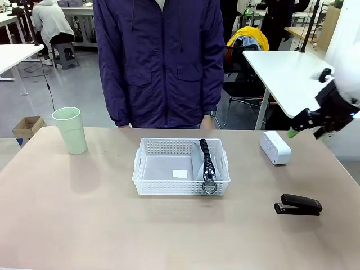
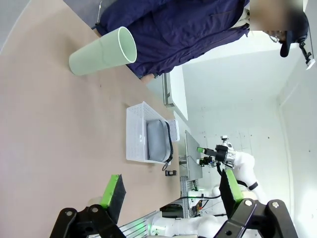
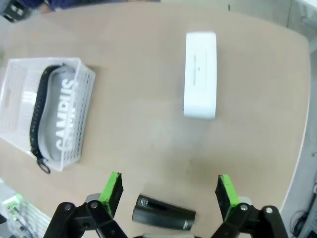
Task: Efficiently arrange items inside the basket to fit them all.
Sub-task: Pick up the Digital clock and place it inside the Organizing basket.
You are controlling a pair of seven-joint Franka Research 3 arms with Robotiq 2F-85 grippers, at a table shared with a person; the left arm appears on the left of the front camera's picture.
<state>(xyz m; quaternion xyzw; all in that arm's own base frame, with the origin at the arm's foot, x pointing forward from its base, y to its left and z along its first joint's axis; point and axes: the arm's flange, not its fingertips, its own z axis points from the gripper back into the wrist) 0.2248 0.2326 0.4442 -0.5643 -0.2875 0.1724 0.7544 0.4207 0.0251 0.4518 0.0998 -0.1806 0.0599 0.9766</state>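
A: Basket, how's it look?
B: White basket (image 1: 180, 187), grid walls, cut-out handles, mid-table. Grey pouch (image 1: 198, 164) stands on edge along its right wall, black zip up, metal ring over the front rim. Left part bare.
A: Other items?
B: On the table. Green cup (image 1: 70, 130) upright, far left nr the edge. White box (image 1: 275, 147) right of basket. Black stapler (image 1: 298, 205) right, nearer robot's side.
A: Wrist cams?
B: Right wrist view reads "CAMPUS" on pouch's side; front view gets the zip end-on.
A: Grippers?
B: Right gripper (image 3: 169, 187) jaws wide, nothing held, above the stapler. Left gripper (image 2: 171, 192) wide too, empty, high over the table. Open tabletop btwn cup & basket.
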